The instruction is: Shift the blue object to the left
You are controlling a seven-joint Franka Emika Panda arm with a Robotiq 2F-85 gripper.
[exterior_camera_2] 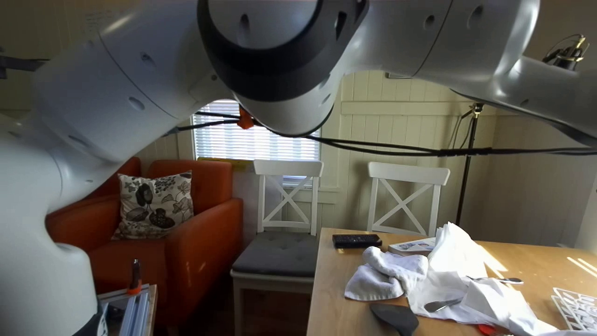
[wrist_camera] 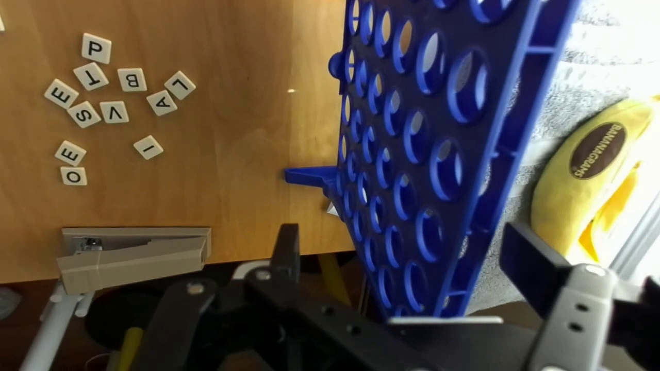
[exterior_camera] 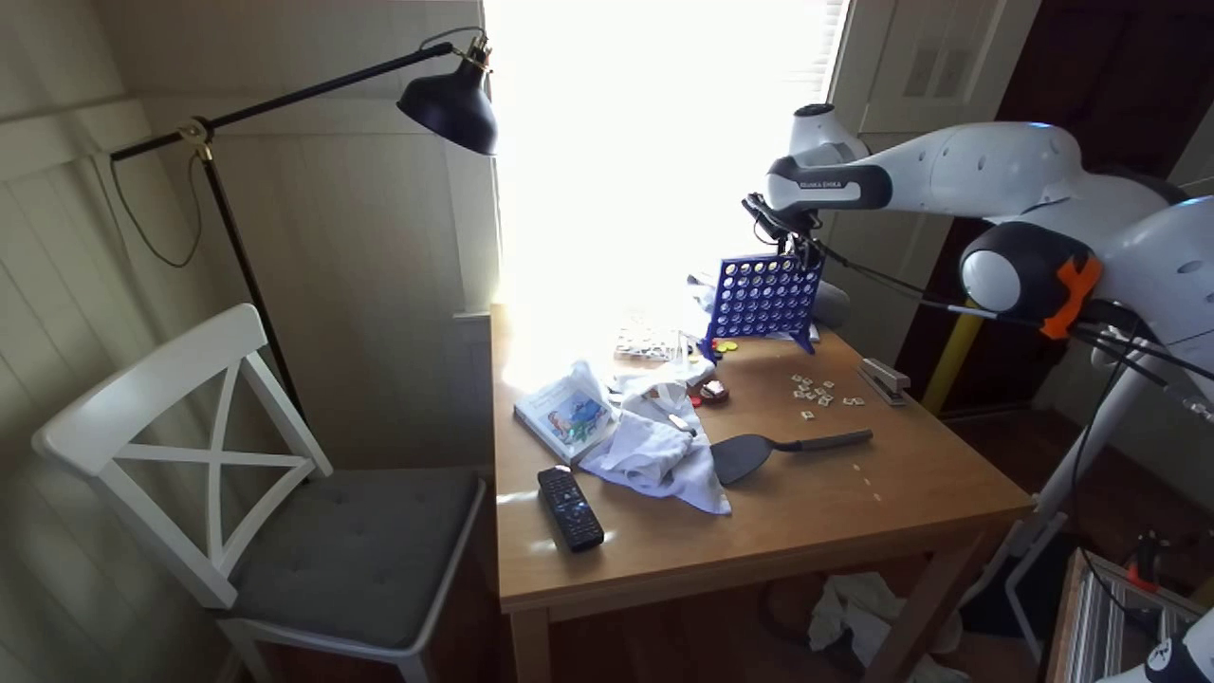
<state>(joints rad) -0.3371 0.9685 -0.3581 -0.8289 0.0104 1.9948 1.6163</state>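
The blue object is an upright blue game grid with round holes and side feet. In an exterior view the grid [exterior_camera: 766, 296] stands at the back right of the table. It fills the middle and right of the wrist view [wrist_camera: 398, 165]. My gripper [wrist_camera: 402, 247] is open, with one finger on each side of the grid's top edge. Gaps show between both fingers and the grid. In an exterior view the gripper [exterior_camera: 799, 250] is at the grid's top right corner. The grid and gripper are out of view in an exterior view where the arm [exterior_camera_2: 280, 56] crosses the top.
White letter tiles [wrist_camera: 114, 112] and a stapler [wrist_camera: 134, 257] lie on one side of the grid. A yellow banana pouch [wrist_camera: 582, 170] on grey cloth lies on the opposite side. A spatula [exterior_camera: 744, 457], white cloth [exterior_camera: 654, 451], book [exterior_camera: 569, 417] and remote [exterior_camera: 570, 509] are nearer the front.
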